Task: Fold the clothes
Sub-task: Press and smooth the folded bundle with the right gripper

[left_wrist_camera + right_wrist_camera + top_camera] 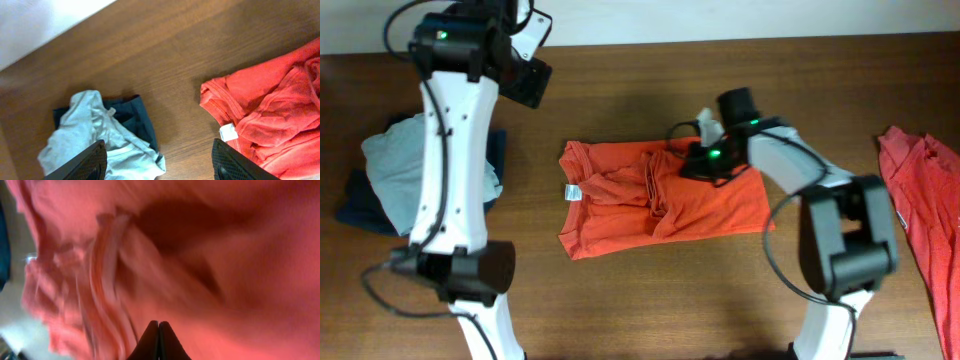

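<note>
An orange-red T-shirt lies crumpled in the middle of the table, its white neck label to the left. My right gripper sweeps low over the shirt's upper right part. In the right wrist view it is shut, tips flush together, with blurred orange cloth filling the picture and none seen between the tips. My left gripper hovers high at the back left. It is open and empty, with the pale grey-blue garment and the orange shirt below.
The grey-blue garment lies on a dark navy one at the left, partly under the left arm. Another orange-red shirt lies at the right edge. The wooden table shows bare in front.
</note>
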`<state>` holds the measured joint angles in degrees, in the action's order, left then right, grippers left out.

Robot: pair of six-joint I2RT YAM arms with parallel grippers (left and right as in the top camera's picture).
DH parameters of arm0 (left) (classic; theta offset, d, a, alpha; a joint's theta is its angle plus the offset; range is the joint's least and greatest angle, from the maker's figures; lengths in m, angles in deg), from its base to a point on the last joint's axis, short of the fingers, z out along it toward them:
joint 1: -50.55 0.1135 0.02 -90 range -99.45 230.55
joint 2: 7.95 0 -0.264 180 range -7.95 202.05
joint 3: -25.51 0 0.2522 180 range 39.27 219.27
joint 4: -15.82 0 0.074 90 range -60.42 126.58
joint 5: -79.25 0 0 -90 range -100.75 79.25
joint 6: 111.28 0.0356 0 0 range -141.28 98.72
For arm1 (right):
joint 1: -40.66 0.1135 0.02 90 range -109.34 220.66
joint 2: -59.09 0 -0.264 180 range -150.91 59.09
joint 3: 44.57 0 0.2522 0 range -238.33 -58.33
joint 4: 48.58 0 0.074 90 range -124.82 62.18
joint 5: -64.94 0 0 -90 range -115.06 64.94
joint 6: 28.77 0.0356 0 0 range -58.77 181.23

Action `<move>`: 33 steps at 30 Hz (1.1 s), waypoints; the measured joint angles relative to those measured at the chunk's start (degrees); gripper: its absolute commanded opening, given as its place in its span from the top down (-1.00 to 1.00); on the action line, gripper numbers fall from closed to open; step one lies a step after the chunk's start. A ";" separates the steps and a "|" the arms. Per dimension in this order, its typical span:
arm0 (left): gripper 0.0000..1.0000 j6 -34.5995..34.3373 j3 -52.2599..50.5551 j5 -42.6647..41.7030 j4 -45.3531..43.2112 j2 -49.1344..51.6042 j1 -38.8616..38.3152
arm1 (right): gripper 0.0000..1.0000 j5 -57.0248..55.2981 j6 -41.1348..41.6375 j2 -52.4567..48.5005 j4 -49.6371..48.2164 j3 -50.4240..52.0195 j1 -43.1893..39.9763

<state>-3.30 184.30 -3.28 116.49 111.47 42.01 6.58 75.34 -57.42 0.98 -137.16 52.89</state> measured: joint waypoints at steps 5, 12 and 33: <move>-0.36 -0.68 0.00 0.04 -0.13 -8.26 0.00 | 0.92 -1.27 8.15 -5.84 -17.68 0.02 6.73; -0.36 -1.29 0.68 0.02 0.66 -16.59 0.00 | 0.92 10.80 11.21 -7.19 -40.63 -0.33 12.57; -0.44 -10.51 -11.02 -1.53 4.33 -15.39 4.15 | 0.91 10.95 0.02 0.44 11.23 -1.11 -2.78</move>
<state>-13.81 173.29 -4.81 120.82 96.08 46.16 17.53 75.36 -56.99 12.21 -138.27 50.12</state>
